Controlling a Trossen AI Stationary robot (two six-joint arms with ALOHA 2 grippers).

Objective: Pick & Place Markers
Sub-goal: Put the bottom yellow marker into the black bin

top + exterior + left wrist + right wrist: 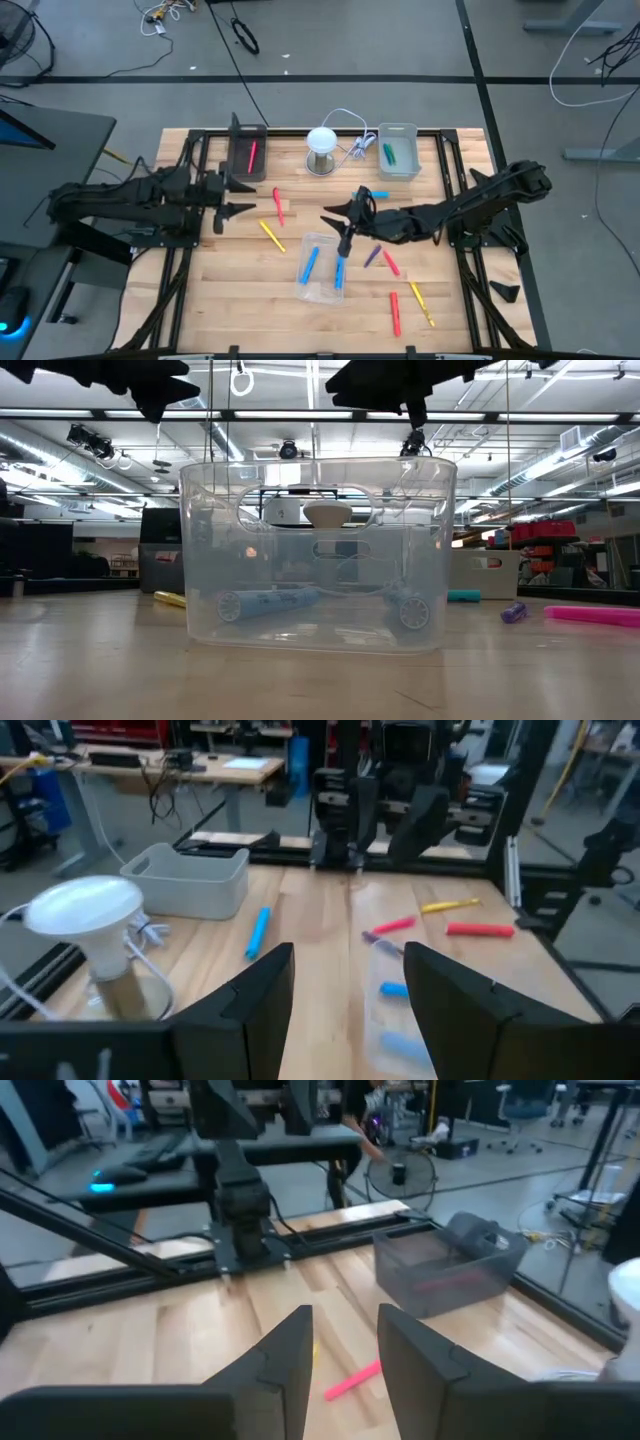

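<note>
Centrally, lamp [322, 146] stands between black tray [246, 152], grey tray [398, 150].

High cam looks straight down on the whole surface [230, 300]. Low cam sits at surface level, right up against the clear tray [318, 555]. Each wrist cam faces the opposite arm, only the left catching that tray's neighbourhood.
</note>
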